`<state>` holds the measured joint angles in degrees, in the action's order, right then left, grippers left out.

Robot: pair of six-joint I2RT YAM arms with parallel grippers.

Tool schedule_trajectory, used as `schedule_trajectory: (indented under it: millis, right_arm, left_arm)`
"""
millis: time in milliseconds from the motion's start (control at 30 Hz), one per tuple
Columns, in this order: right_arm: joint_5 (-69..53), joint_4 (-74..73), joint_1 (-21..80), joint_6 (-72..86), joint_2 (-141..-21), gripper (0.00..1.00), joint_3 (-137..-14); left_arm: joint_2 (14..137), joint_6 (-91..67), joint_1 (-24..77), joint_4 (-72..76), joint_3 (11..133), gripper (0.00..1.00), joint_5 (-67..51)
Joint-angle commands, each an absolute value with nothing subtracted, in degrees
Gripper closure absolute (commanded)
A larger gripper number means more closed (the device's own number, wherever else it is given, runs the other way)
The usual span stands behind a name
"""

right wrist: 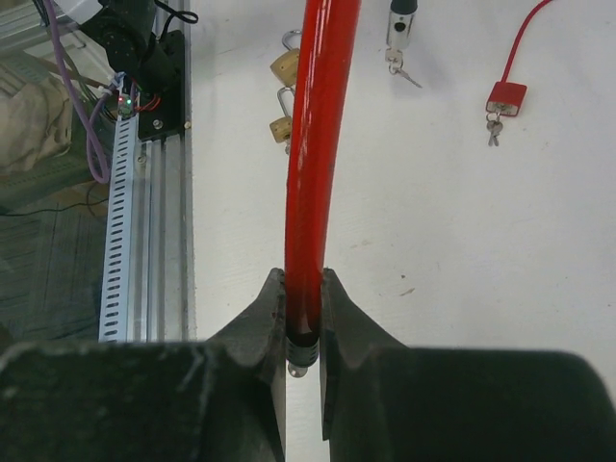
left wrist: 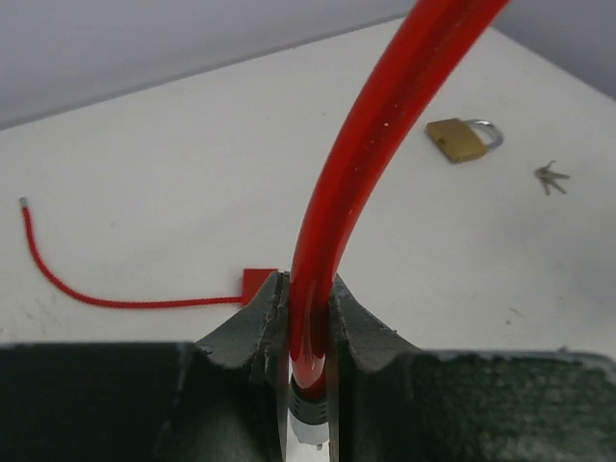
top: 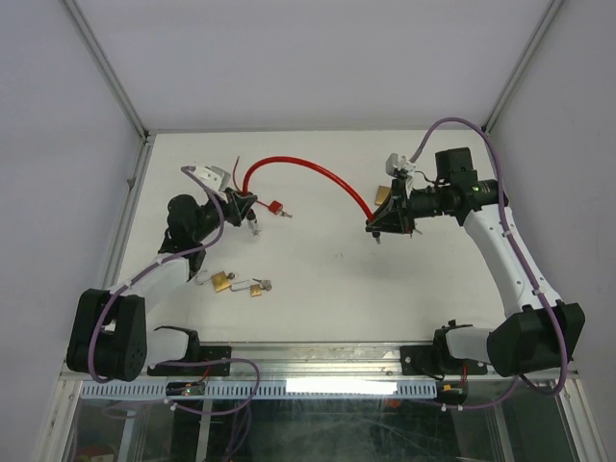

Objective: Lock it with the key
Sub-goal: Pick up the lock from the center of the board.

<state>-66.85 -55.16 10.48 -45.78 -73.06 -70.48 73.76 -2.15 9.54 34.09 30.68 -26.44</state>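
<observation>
A thick red cable (top: 308,168) of a cable lock arcs across the table between both arms. My left gripper (top: 241,204) is shut on one end of the cable (left wrist: 375,135), its jaws pressing the red sleeve just above a black and white collar (left wrist: 310,409). Under that gripper the silver lock head (right wrist: 399,24) shows, with a key (right wrist: 402,69) sticking out of it. My right gripper (right wrist: 301,284) is shut on the other end of the cable (right wrist: 313,144). There the black collar and metal pin (right wrist: 301,361) sit between the fingers.
A small red padlock (top: 275,206) with a thin red cord and keys lies right of the left gripper. Two brass padlocks (top: 221,280) (top: 256,288) lie near the left arm. Another brass padlock (left wrist: 457,140) lies with keys (left wrist: 551,177) beside it. The slotted rail (right wrist: 120,221) marks the table's near edge.
</observation>
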Motion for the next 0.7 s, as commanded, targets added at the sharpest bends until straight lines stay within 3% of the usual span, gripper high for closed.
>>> schedule_trajectory:
  millis: [0, 233, 467, 667]
  right_arm:
    - [-72.58, -44.74, 9.93, -38.04, -72.36, 1.00, -69.12]
    - [-77.72, -19.96, 10.80, -20.00, -69.48, 1.00, -59.08]
    - [-73.45, 2.97, 13.73, -6.39, -67.72, 1.00, -50.25]
    - [-71.33, 29.84, 15.18, 11.35, -68.83, 1.00, -41.96]
  left_arm:
    - [67.85, -11.09, 12.55, 42.13, 27.99, 1.00, -31.81]
    - [65.80, -28.60, 16.63, 55.55, 23.45, 1.00, -35.15]
    - [66.11, -34.05, 25.61, 59.72, 22.12, 1.00, -23.22]
    - [71.54, -41.62, 30.20, 73.24, 18.91, 1.00, -14.85]
